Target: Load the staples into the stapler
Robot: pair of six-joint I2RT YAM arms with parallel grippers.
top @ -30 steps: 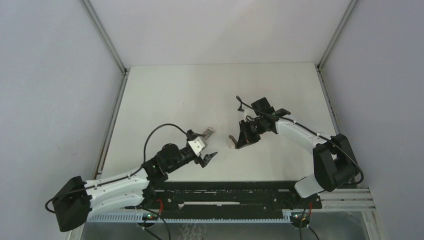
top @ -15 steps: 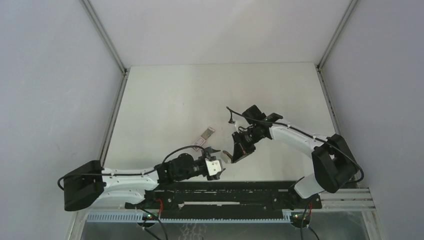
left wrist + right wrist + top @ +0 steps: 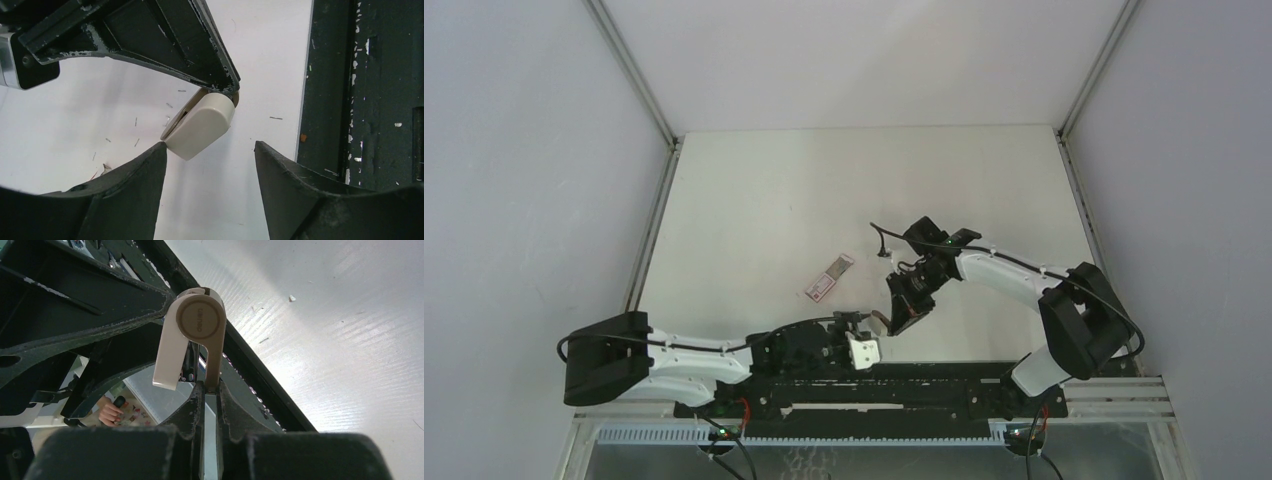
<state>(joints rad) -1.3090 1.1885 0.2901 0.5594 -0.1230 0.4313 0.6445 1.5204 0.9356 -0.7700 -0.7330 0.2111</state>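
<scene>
Almost between left tool's (image 3: 210,146) parted fingertips (image 3: 150,161), stapler (image 3: 201,125).

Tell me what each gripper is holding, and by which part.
The right gripper pinches the stapler by the end of its tan arm; left gripper is open, holding nothing.

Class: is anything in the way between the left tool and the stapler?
Nothing visible. The left tool is open, and the stapler, held by the right tool, sits right at its fingertips.
</scene>
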